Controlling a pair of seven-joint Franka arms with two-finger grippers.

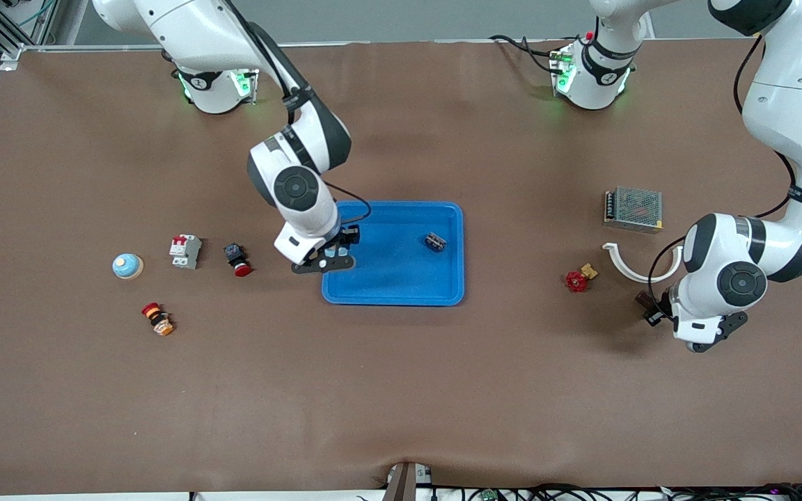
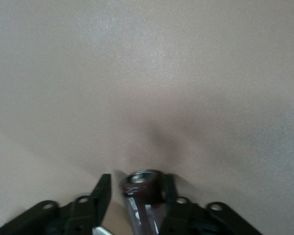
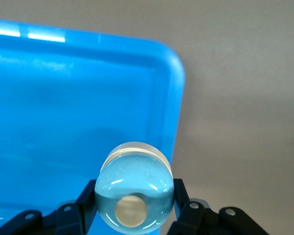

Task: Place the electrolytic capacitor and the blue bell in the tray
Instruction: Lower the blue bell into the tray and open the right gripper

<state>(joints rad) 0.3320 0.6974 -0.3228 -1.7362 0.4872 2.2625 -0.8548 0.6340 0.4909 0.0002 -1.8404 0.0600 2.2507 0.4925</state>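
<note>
The bright-blue tray (image 1: 390,278) lies mid-table; its rounded corner shows in the right wrist view (image 3: 63,117). My right gripper (image 1: 335,252) (image 3: 134,193) is shut on a light-blue domed bell (image 3: 134,178) with a cream button, over the tray's rim at the right arm's end. My left gripper (image 1: 654,309) (image 2: 137,183) is above bare table toward the left arm's end, closing on a dark-brown cylindrical part (image 2: 143,188), seemingly the electrolytic capacitor (image 1: 645,300). The part lies against one finger (image 2: 169,191).
A small dark part (image 1: 435,241) lies in the tray. A second light-blue dome (image 1: 127,266), a white breaker (image 1: 184,250), a red-capped button (image 1: 237,259) and an orange part (image 1: 158,319) lie toward the right arm's end. A red valve (image 1: 578,278), white clip (image 1: 627,264) and mesh box (image 1: 633,209) lie near the left gripper.
</note>
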